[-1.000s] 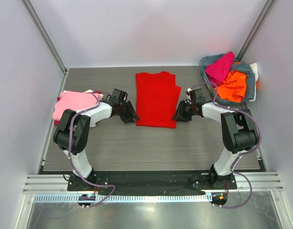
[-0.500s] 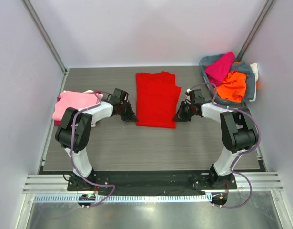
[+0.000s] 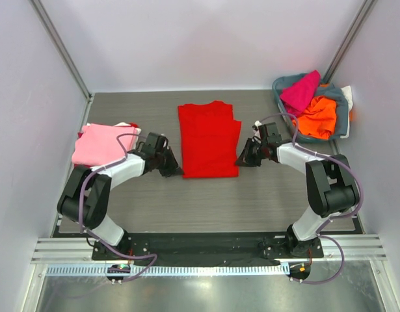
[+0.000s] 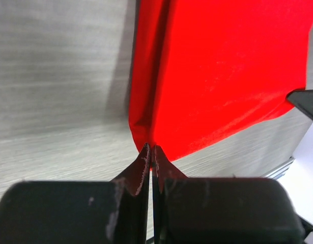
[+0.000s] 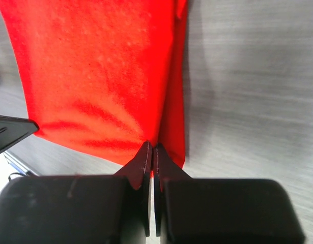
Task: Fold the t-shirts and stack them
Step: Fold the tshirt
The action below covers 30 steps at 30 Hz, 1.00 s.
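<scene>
Red t-shirt [image 3: 208,140], likely soft, light and floppy, lies flat mid-frame on the counter [image 3: 206,201], its lower corners, sensible holds, pinched by the closed left tool [image 3: 175,171] and right tool [image 3: 240,161].

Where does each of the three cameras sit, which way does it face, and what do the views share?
Top external: fixed above and behind the robot, facing down on the table; left arm and right arm show.
Left wrist: on the left arm, facing along the left gripper, shut on the red t-shirt.
Right wrist: on the right arm, facing along the right gripper, also shut on it.
Shared: all three show the red t-shirt.
</scene>
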Each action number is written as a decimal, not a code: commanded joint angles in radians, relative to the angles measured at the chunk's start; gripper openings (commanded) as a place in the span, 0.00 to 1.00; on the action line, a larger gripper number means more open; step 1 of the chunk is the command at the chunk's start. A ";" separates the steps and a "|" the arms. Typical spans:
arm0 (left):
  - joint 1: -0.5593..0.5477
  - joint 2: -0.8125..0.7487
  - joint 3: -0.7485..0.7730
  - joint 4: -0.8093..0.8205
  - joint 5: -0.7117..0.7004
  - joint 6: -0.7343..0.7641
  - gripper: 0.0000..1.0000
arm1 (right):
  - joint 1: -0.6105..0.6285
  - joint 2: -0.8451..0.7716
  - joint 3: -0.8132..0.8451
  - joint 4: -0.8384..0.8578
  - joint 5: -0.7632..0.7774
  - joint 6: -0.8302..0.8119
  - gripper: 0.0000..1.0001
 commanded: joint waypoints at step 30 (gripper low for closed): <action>-0.088 -0.201 -0.289 0.019 -0.082 -0.009 0.29 | 0.194 -0.183 -0.258 -0.031 0.162 0.005 0.42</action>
